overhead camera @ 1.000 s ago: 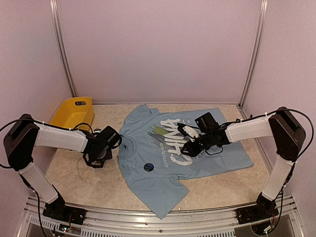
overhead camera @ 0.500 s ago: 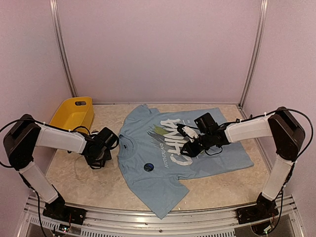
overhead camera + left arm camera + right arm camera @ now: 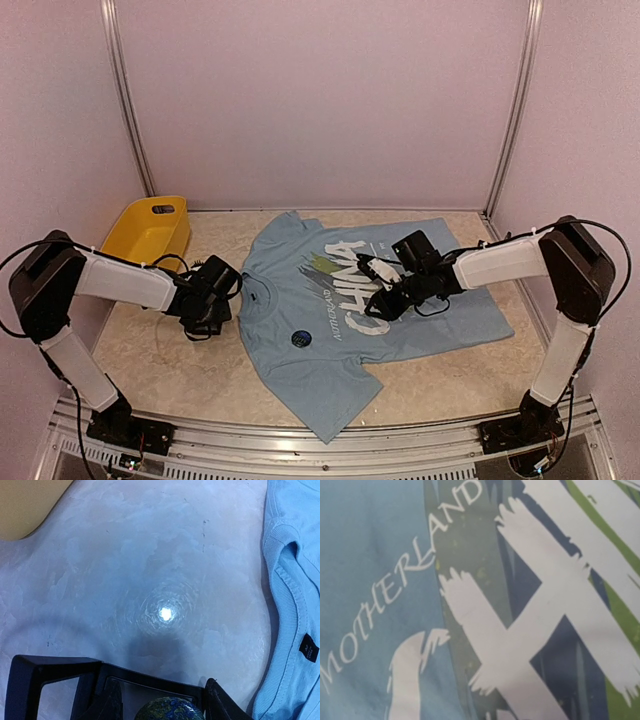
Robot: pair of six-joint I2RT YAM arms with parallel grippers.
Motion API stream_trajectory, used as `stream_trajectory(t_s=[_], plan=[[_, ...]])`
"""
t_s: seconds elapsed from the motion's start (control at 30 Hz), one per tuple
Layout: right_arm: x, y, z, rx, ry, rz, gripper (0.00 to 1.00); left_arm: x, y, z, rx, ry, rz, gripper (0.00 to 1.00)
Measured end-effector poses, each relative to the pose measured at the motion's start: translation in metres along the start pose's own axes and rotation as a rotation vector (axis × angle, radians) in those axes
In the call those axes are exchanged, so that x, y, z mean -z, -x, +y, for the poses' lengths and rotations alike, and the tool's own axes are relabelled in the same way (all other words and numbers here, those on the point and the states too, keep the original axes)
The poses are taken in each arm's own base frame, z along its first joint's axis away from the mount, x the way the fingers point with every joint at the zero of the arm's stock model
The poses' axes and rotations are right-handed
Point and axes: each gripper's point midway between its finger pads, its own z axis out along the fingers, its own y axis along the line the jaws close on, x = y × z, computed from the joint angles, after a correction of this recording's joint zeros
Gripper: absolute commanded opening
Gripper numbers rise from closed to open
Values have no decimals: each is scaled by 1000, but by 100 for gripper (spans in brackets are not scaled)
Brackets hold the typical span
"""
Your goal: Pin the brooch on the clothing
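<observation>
The clothing, a light blue T-shirt (image 3: 330, 372) with white "CHINA" lettering, lies spread flat on the table. Its collar shows in the left wrist view (image 3: 292, 595). My left gripper (image 3: 204, 316) is low over bare table just left of the collar. It is part open over a round brooch (image 3: 168, 710) with a blue, green and yellow pattern, seen between the fingers (image 3: 218, 701). My right gripper (image 3: 379, 301) is down on the chest print. Its wrist view shows only the print (image 3: 520, 630), very close, with no fingers in view. A small dark round disc (image 3: 301, 339) sits on the shirt's front.
A yellow bin (image 3: 150, 228) stands at the back left, and its corner shows in the left wrist view (image 3: 25, 505). Pale walls and metal posts close in the table on three sides. A metal rail runs along the near edge.
My left gripper has shifted slightly toward the shirt collar. My right gripper has edged a little lower and left on the chest print. The shirt has not moved.
</observation>
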Motion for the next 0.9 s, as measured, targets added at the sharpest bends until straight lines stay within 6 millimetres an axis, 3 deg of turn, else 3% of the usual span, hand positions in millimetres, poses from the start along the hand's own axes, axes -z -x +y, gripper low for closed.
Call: stream_trajectory(t_s=[0.13,0.33,0.5,0.9], plan=[[-1,-1,0,11,1,3,31,0,-1,-3,-2,-13,5,46],[-1,0,0,17,2,5,31,3,-3,-7,-19,-24,7,64],[-1,2,1,18,5,3,31,14,-12,-16,-75,-56,22,64],[-2,0,0,17,6,8,31,13,-21,-18,-122,-86,58,63]])
